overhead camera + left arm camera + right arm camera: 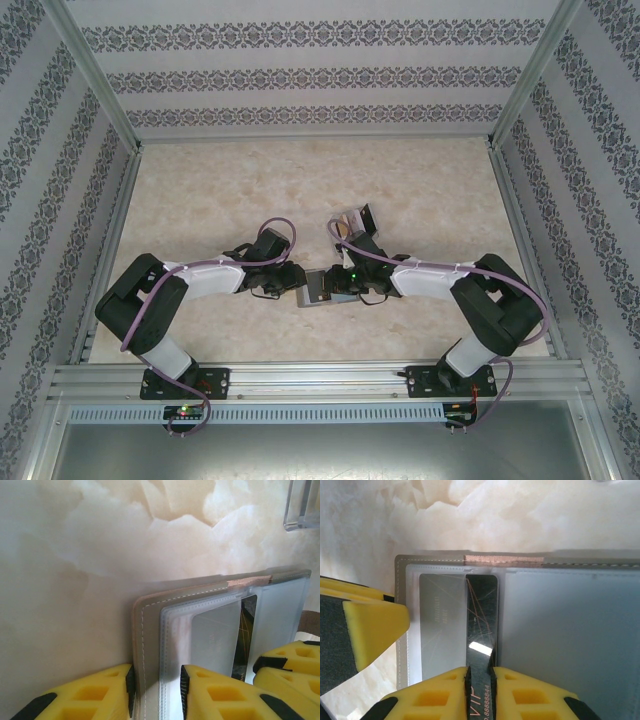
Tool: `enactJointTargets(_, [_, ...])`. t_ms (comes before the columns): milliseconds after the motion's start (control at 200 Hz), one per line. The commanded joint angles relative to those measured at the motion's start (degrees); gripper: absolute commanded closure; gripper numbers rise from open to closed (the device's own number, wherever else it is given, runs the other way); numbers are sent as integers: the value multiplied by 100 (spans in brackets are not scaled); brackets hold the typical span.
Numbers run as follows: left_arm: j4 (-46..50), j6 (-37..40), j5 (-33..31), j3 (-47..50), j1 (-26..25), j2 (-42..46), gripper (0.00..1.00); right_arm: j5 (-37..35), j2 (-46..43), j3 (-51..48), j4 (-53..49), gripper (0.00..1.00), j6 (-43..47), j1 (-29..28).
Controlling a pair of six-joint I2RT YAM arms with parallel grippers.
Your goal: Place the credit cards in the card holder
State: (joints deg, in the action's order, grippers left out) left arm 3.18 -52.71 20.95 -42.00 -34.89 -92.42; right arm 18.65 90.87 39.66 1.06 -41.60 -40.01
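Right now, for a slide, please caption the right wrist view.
Right gripper is part open over a dark credit card partway into a clear sleeve of the grey card holder.

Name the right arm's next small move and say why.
Probably slide the dark card a little deeper, to the left. The right gripper is part open over it, and it looks only part-way into the card holder, with its printed end outside between the fingers. The left gripper straddles the holder's left edge, steadying it.
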Motion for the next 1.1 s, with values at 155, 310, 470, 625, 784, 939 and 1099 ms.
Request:
enactJointTargets(155, [-198,50,49,22,-97,27,68,-30,232,103,-56,80,30,-80])
enactJointTargets(310, [-243,34,60,48,-98,20,68,232,407,279,55,83,49,-123])
enactJointTargets(470, [-318,15,112,25,-99,-17,67,407,562,491,132,84,64,-238])
enactJointTargets(625, [-318,15,105,24,-97,-1,66,446,688,609,114,84,47,-307])
enactJointTargets(784, [-206,15,-4,53,-97,64,63,178,416,578,-145,81,164,-254])
enactJointTargets(939, [-30,65,-148,27,-96,129,62,-408,-161,569,-802,77,426,-54])
enactJointTargets(1099, [-55,68,-109,-23,-96,61,63,-256,-188,502,-1033,83,661,179])
